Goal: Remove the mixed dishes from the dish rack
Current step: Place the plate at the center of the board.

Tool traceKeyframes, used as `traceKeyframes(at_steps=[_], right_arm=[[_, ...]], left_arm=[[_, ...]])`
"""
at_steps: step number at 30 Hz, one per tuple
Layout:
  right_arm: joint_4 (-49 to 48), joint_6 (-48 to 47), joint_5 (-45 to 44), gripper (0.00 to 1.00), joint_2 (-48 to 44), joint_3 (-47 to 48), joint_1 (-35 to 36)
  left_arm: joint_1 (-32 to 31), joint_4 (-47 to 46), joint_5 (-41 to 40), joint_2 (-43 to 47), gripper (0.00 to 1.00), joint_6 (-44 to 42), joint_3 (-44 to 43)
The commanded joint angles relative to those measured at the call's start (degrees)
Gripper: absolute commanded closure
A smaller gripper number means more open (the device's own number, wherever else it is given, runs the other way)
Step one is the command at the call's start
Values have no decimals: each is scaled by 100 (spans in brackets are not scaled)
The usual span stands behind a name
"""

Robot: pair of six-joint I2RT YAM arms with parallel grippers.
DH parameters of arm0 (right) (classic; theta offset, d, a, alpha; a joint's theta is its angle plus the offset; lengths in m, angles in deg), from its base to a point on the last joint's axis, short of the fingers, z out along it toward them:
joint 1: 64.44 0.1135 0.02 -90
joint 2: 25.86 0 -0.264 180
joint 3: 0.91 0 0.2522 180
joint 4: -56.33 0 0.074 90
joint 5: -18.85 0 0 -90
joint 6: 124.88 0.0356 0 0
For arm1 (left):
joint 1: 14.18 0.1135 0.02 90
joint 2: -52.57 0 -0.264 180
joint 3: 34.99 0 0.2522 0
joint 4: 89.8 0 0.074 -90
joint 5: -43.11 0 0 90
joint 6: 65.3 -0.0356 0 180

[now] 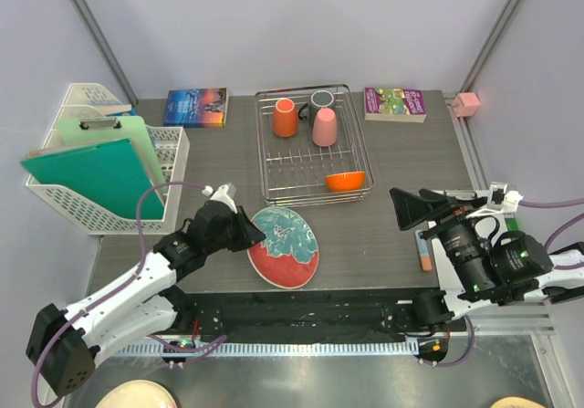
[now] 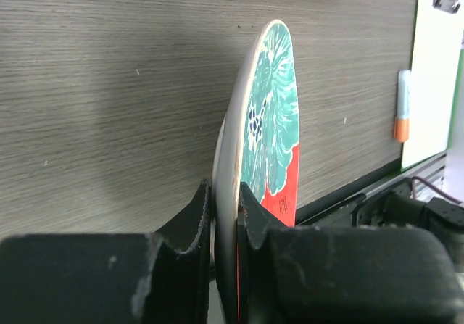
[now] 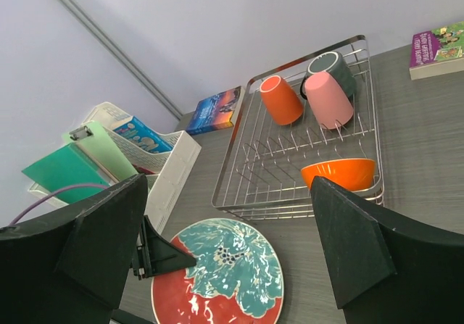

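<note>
From above, the left gripper is clamped on the rim of the teal plate. The plate is out of the dish rack and hangs tilted over the table, at 6 o'clock from the rack. I take this as the set-down step for the plate. The next move would be to lower it flat, then spread the fingers and back away without dragging it. The right gripper hovers at 3 o'clock from the plate, jaws wide apart and holding nothing.

The left wrist camera shows the plate edge-on, pinched between the two fingers at its rim. I cannot tell whether its far edge touches the wood.

The right wrist camera looks between its own spread fingers onto the rack. Inside I count four pieces. One orange mug, one dark grey mug and one pink cup stand upside down at the 12 o'clock end. One orange bowl leans at the 5 o'clock corner. With the one plate, that makes five dishes.
</note>
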Motion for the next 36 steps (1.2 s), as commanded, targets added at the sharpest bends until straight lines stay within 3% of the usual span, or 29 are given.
traceKeyframes(at_steps=[1,7,19,21,22,25,30,36], right_arm=[[-70,263,-195,0,18,-121,15],[273,623,-309,0,71,-121,23],[501,852,-433,0,360,-165,23],[615,905,-468,0,413,-148,15],[651,983,-468,0,431,-122,23],[730,1037,-485,1,484,-130,23],[783,1098,-512,1,458,-174,23],[993,1273,-600,0,449,-192,23]], left_arm=[[-20,-1421,298,27,100,667,119],[-46,-2132,640,-562,100,1037,497],[-99,-2100,914,-2353,98,985,270],[-116,-1863,931,-2531,89,941,155],[-134,-1835,923,-2697,77,923,59],[-169,-1510,896,-2848,62,844,-12],[-187,-1317,774,-2839,42,791,-4],[-187,-378,466,-2550,23,580,-310]])
